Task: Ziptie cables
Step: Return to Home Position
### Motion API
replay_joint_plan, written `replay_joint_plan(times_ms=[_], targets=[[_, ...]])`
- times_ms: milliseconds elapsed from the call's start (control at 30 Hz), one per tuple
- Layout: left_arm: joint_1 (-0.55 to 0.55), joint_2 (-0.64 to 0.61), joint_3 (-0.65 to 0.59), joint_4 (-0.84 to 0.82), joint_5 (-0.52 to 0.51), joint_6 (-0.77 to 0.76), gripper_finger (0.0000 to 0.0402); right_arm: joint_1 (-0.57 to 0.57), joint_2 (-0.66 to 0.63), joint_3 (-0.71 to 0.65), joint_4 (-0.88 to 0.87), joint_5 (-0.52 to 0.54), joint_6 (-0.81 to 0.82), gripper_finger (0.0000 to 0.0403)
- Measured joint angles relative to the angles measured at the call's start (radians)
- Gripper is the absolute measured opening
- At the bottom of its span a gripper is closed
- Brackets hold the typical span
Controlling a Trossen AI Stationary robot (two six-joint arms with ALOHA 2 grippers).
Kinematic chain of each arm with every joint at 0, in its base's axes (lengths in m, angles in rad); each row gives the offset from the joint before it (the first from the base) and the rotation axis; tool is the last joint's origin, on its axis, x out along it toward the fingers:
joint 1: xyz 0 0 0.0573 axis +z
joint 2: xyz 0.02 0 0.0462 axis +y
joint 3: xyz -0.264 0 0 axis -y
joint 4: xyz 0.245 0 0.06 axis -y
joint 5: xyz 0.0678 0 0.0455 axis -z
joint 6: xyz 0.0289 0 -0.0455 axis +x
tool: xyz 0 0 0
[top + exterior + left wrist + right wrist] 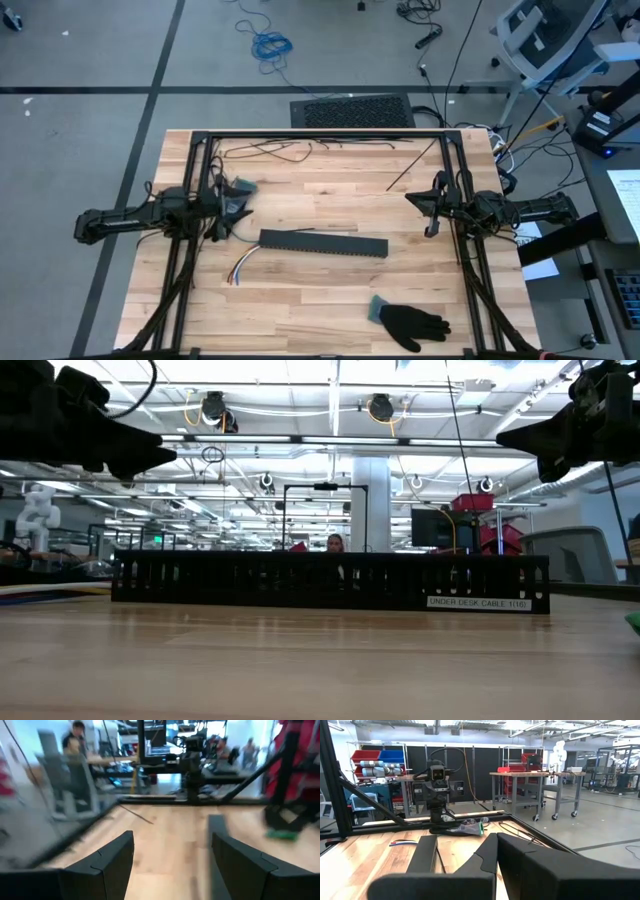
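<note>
High, low and right wrist views show cables point(238, 270) leaving black duct point(322, 243), left end; left gripper point(172, 842) spread; right gripper point(496, 845) pressed together

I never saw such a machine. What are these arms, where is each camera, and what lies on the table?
A robot with two arms works at a wooden table. One camera looks down from above, one level across the table, two sit on the wrists. The left gripper has open jaws and holds nothing; the right gripper waits opposite. On the table lie a black cable duct, coloured cables poking from one end, and a black glove.
</note>
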Motion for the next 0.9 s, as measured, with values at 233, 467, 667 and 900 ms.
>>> replay_joint_plan(times_ms=[233, 467, 667, 900], targets=[[-0.024, 0.000, 0.000, 0.000, 0.005, -0.079, 0.0260, 0.000, 0.000, 0.000, -0.003, 0.000, 0.000, 0.0000], [-0.024, 0.000, 0.000, 0.005, 0.005, -0.013, 0.0260, 0.000, 0.000, 0.000, -0.002, 0.000, 0.000, 0.0000], [-0.024, 0.000, 0.000, 0.005, 0.005, -0.014, 0.0260, 0.000, 0.000, 0.000, -0.002, 0.000, 0.000, 0.0000], [-0.024, 0.000, 0.000, 0.005, 0.005, -0.014, 0.0260, 0.000, 0.000, 0.000, -0.002, 0.000, 0.000, 0.0000]])
